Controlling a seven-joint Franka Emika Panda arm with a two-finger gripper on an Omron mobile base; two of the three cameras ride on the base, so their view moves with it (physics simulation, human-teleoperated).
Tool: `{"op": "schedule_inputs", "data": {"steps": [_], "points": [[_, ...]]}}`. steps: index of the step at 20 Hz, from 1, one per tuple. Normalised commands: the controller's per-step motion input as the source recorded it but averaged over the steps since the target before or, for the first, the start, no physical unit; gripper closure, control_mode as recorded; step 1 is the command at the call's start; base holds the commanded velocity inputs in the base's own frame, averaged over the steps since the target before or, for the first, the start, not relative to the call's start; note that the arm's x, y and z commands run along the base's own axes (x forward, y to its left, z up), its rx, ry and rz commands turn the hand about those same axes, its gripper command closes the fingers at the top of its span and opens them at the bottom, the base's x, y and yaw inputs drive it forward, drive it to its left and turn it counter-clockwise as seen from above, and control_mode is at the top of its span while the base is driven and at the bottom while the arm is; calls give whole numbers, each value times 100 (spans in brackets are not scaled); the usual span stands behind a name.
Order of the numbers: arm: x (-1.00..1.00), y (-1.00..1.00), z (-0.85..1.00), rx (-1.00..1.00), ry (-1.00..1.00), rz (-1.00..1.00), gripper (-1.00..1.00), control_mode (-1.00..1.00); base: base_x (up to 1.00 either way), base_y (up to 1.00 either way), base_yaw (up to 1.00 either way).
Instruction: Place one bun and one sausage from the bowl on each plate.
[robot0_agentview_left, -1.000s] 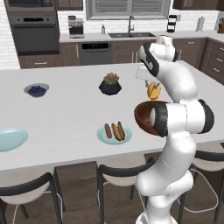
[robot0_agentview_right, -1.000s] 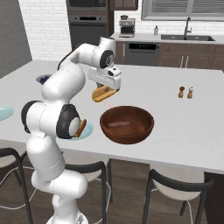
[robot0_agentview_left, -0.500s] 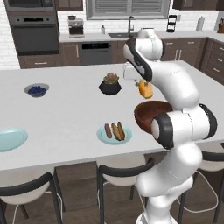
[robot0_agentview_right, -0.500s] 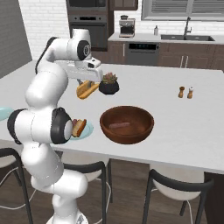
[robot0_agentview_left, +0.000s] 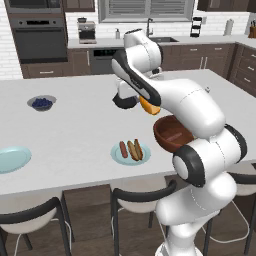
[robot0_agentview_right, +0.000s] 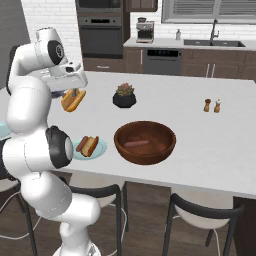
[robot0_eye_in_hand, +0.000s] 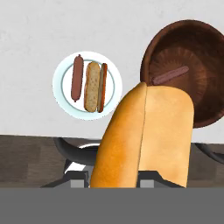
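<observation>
My gripper (robot0_agentview_right: 74, 93) is shut on a golden bun (robot0_agentview_right: 73, 100), held in the air above the counter to the left of the plant pot. In the hand view this bun (robot0_eye_in_hand: 144, 140) fills the foreground between the fingers. The dark wooden bowl (robot0_agentview_right: 145, 131) stands near the counter's front edge with one sausage (robot0_agentview_right: 136, 144) lying in it. Just left of it a pale plate (robot0_agentview_right: 101, 148) carries a bun (robot0_eye_in_hand: 92, 86) with a sausage in it and another sausage. A second, bare plate (robot0_agentview_left: 12, 159) lies far to the left. From the left base view, the held bun (robot0_agentview_left: 148, 106) hangs behind the arm.
A black plant pot (robot0_agentview_right: 124, 96) stands mid-counter. Salt and pepper shakers (robot0_agentview_right: 212, 105) are at the right. A small grey bowl of blue berries (robot0_agentview_left: 41, 103) sits at the far left. Stools line the counter's front edge.
The arm has swung left with the bun, from above the bowl's side to well left of the plant pot. The bun has stayed in the grip.
</observation>
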Motion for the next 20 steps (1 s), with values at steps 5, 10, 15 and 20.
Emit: {"op": "schedule_inputs", "data": {"steps": [5, 10, 15, 20], "points": [[-62, 93, 12, -18, 0, 20, 100, -100, 0, 0, 0], [-55, 96, 10, -19, 0, 22, 100, -100, 0, 0, 0], [-3, 7, 14, 1, 0, 10, 100, -100, 0, 0, 0], [46, -60, -15, 21, 7, -2, 100, -100, 0, 0, 0]]}}
